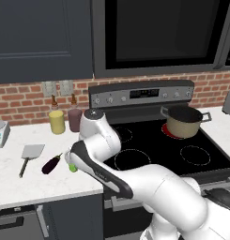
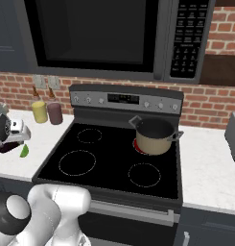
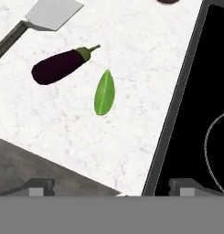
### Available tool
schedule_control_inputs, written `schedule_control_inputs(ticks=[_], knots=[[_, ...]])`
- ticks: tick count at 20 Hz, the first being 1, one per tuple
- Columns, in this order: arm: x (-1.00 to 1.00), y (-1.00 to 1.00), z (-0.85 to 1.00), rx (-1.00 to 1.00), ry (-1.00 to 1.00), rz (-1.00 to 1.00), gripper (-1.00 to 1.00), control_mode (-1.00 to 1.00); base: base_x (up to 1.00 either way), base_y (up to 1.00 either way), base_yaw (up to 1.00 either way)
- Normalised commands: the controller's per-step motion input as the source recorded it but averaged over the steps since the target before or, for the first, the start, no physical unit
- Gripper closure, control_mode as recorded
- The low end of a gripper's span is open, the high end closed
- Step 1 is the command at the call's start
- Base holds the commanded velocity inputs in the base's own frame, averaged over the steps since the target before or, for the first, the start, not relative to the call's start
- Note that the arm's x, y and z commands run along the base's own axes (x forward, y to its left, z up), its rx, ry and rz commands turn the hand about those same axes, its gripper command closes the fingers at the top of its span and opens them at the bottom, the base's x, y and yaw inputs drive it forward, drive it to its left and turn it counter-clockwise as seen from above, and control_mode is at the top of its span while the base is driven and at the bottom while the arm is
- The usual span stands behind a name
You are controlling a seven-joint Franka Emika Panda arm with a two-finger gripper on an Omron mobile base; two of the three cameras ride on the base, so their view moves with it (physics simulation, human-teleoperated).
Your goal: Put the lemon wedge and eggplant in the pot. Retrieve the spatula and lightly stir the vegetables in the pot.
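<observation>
The lemon wedge [image 3: 104, 93] lies on the white counter, a slim yellow-green piece close to the stove's left edge. Just left of it rests the dark purple eggplant [image 3: 58, 66], its stem toward the wedge. Beyond that lies the spatula [image 3: 53, 13], grey blade flat, dark handle running left. My gripper [image 3: 112, 188] hovers open above the counter over the wedge, nothing between its fingers. In the left base view my arm partly hides the lemon wedge [image 1: 72, 167], beside the eggplant [image 1: 51, 164] and spatula [image 1: 31, 153]. The tan pot [image 1: 183, 123] stands on the back right burner, far right of my hand.
A yellow bottle [image 1: 57, 121] and a maroon bottle [image 1: 74, 117] stand at the brick wall behind the vegetables. The black stove top [image 1: 149, 145] lies between counter and pot. A microwave [image 2: 114, 33] hangs above. The counter's front edge [image 3: 63, 169] is near the wedge.
</observation>
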Motion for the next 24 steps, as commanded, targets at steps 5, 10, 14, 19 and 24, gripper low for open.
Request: schedule_control_inputs(ticks=[5, 10, 14, 19, 24], knots=[[0.16, 0.00, -0.37, -0.04, 0.00, -0.09, -1.00, -1.00, 0.00, 0.00, 0.00], [0.23, 0.00, -0.42, -0.01, 0.00, -0.07, -1.00, -1.00, 0.00, 0.00, 0.00], [0.26, 0.00, -0.36, 0.00, 0.01, -0.03, -1.00, -1.00, 0.00, 0.00, 0.00], [0.29, 0.00, -0.36, 0.00, 0.04, -0.03, -1.00, -1.00, 0.00, 0.00, 0.00], [0.28, 0.08, -0.35, 0.00, 0.03, -0.02, -1.00, -1.00, 0.00, 0.00, 0.00]])
